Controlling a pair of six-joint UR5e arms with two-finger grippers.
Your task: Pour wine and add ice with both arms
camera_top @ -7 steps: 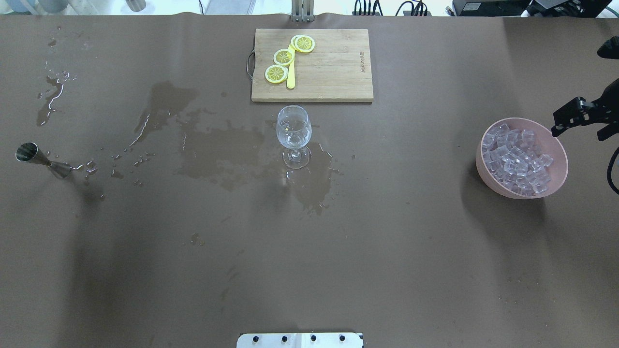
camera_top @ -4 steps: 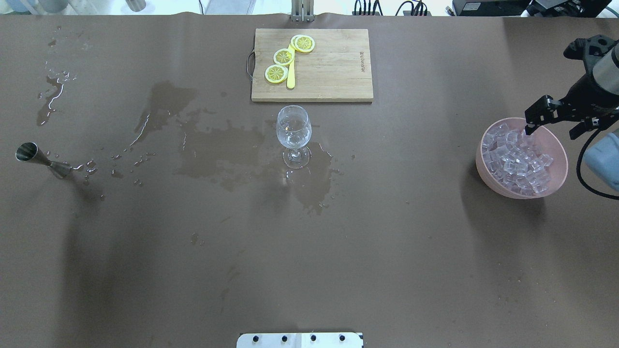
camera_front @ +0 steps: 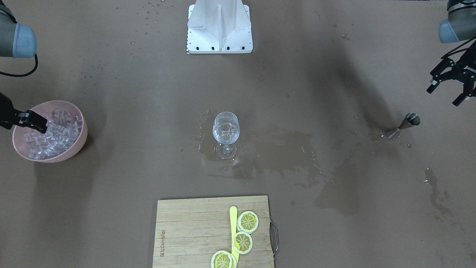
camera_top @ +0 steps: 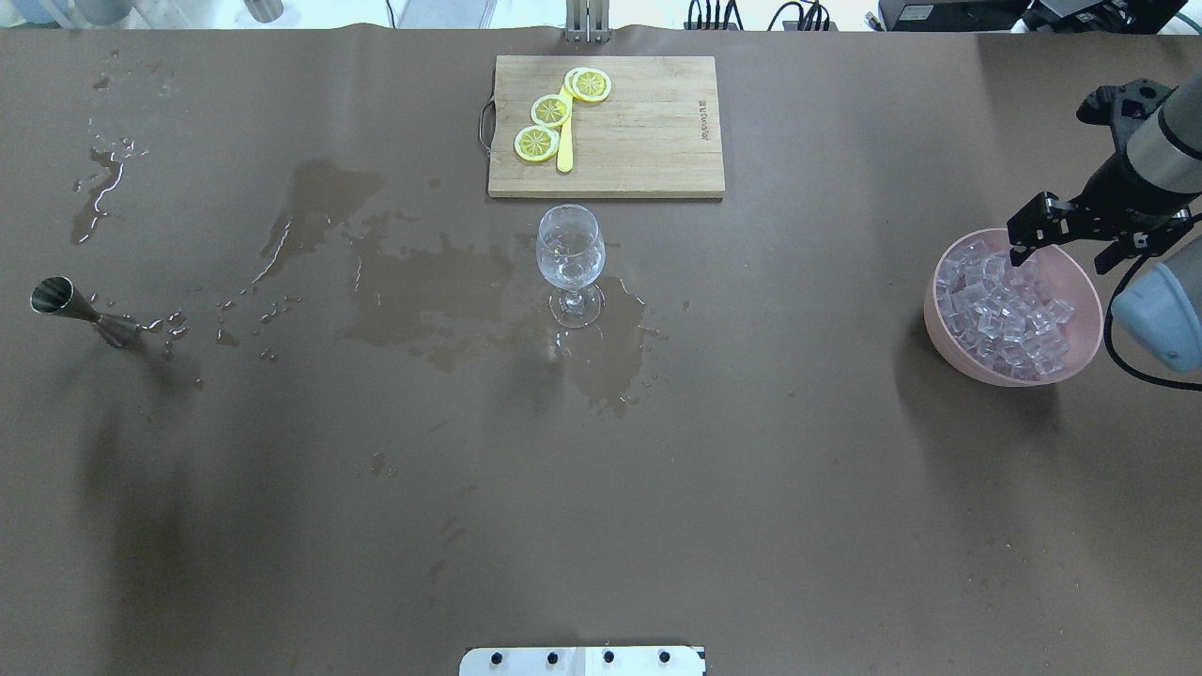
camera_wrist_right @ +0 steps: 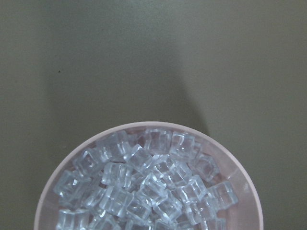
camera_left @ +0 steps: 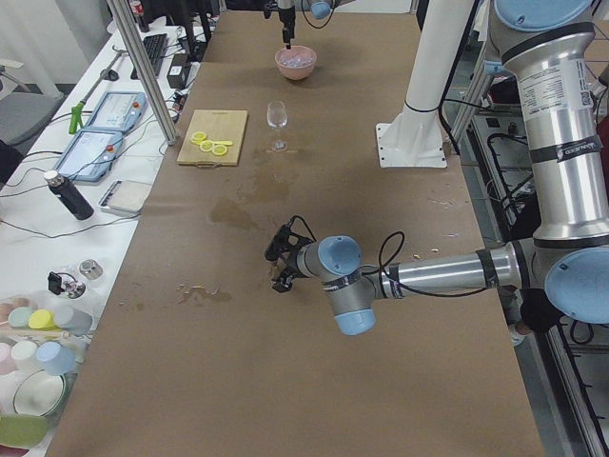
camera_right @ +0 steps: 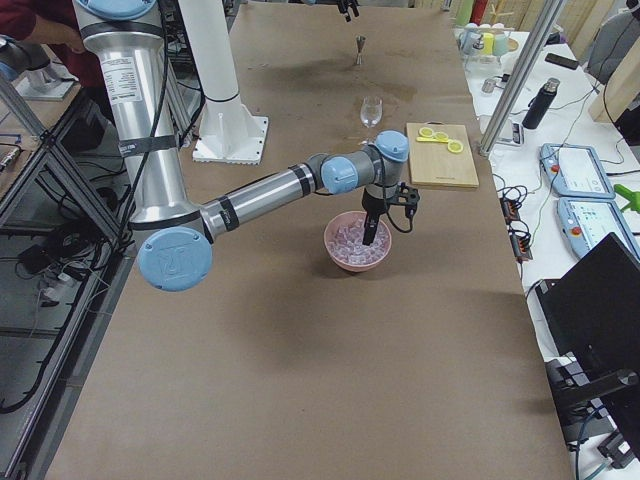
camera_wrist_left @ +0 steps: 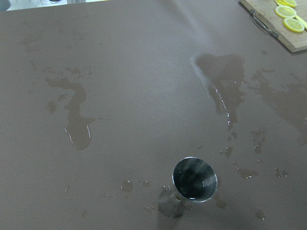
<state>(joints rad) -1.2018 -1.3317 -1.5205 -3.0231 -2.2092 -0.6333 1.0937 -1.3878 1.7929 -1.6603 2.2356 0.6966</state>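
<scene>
Two grippers are showing, both with jaws spread and gripping nothing. The right gripper (camera_top: 1064, 252) is hanging over the far rim of the pink bowl (camera_top: 981, 369), having come in from beyond the bowl's outer side over the last second. The ice (camera_wrist_right: 144, 184) is lying heaped just beneath it. The left gripper (camera_front: 444, 96) is hovering above the standing jigger (camera_front: 403, 125), apart from it. The wine is sitting in the stemmed glass, well apart from both grippers and unmoved.
</scene>
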